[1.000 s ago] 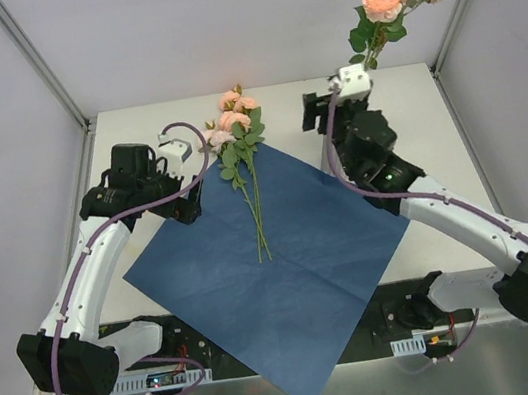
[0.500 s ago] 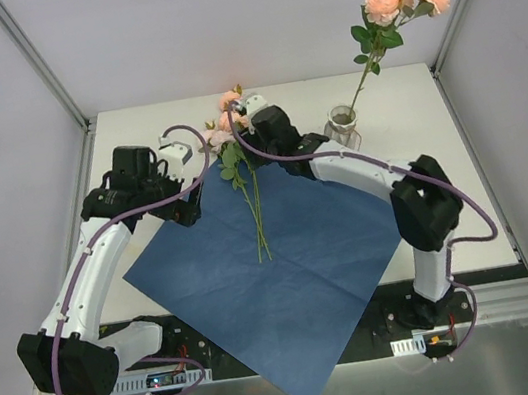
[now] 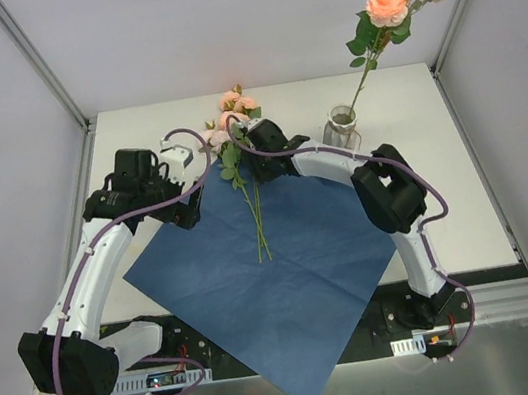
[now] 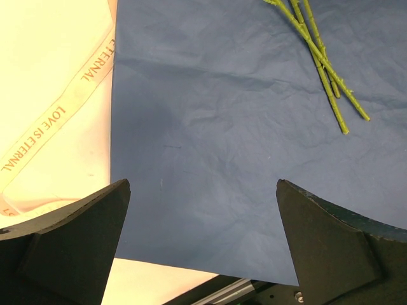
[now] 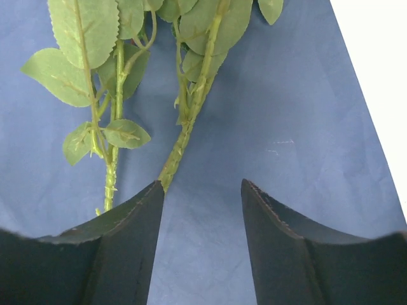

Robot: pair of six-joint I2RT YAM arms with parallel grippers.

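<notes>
Swung the right gripper (image 3: 251, 149) off the glass vase (image 3: 342, 129) and over to the loose rose stems (image 3: 257, 214) within the last second. Holds the left gripper (image 4: 203, 254) spread wide above the left edge of the blue wrapping paper (image 3: 287, 275), beside a "LOVE IS ETERNAL" ribbon (image 4: 57, 121). Further right, sets parted jaws low astride the leafy stems lying mid-sheet, gripping nothing, well apart from the vase propping a rose branch (image 3: 386, 3) upright.
</notes>
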